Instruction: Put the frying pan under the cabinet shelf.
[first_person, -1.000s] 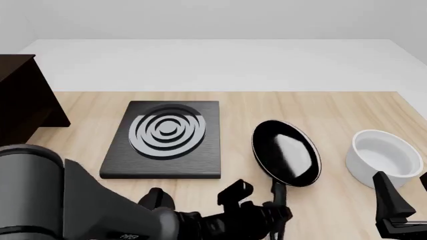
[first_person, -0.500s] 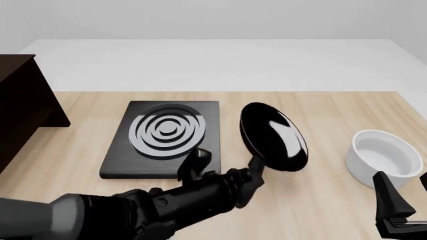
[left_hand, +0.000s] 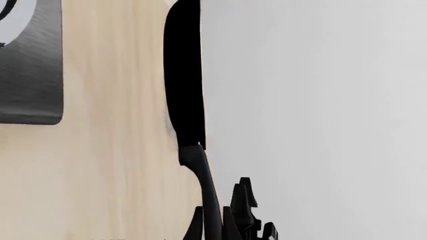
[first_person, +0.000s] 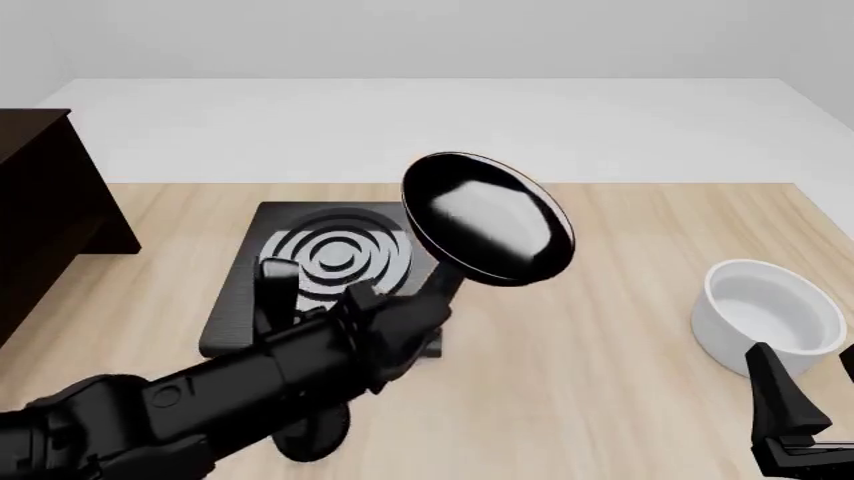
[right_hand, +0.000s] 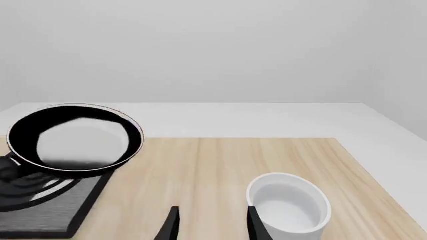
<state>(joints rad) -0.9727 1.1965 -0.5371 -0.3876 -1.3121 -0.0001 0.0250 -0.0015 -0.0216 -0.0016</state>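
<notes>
- Holding the frying pan (first_person: 489, 218) by its thin handle, the left tool (first_person: 400, 318) stays... no: the left tool is clenched on that handle, pan lifted clear of the counter (first_person: 627, 330).
- Gripped so far from the bowl of the pan, it could twist or slip in the clamp on the way left.
- Idle at the near right edge, the right tool (right_hand: 209, 222) hangs released, close to the white bowl (first_person: 770, 312).
- Tilted on edge up to the right of the ringed black plate (first_person: 328, 270), the pan shows a glossy black rim and pale grey inside.
- Swinging low, it could clip that plate.
- Farther left, the dark cabinet (first_person: 47, 205) is only partly in view; I cannot see the shelf opening, so a misjudged height could knock the pan against it.
</notes>
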